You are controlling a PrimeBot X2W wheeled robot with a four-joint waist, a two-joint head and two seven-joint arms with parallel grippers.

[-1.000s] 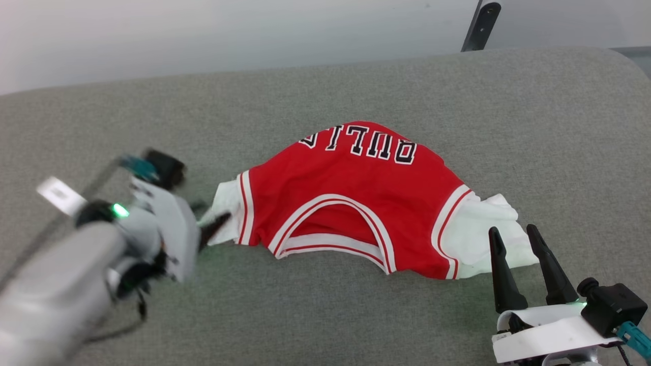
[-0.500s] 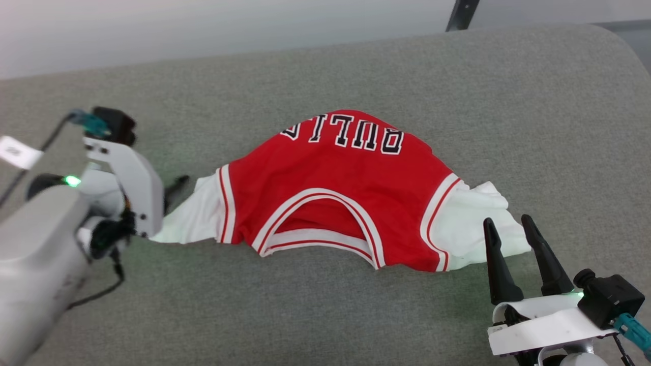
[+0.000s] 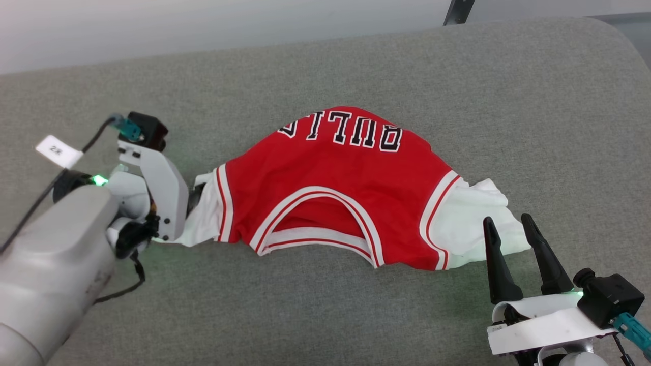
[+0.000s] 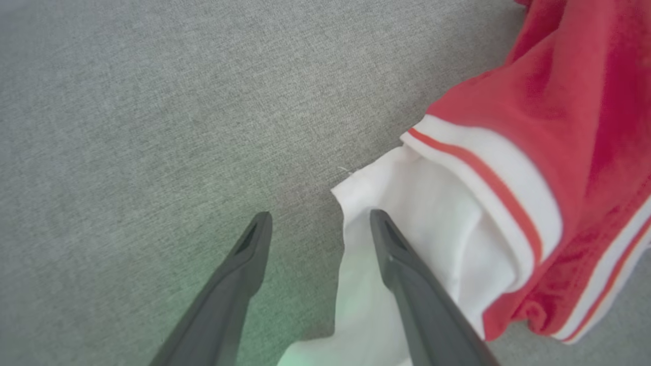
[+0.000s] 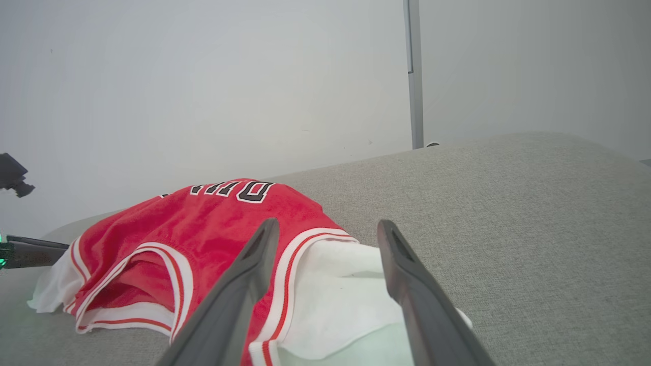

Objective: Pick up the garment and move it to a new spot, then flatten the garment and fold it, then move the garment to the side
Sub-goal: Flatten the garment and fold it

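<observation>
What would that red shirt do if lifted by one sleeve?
Probably droop: the shirt lies humped and wrinkled on the grey cushion, so it looks soft. It seems light, being thin cloth. Pushed, it would likely bunch rather than slide; its white sleeve is already crumpled.

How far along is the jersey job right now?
Looks partly done: the garment lies laid out on the grey cushion, collar toward the robot. In hand: flattening. It is humped and creased; the left gripper, open, has one finger over the left sleeve, and the right gripper, open, sits at the right sleeve, neither gripping. Left: smoothing it flat, folding, moving it aside.
</observation>
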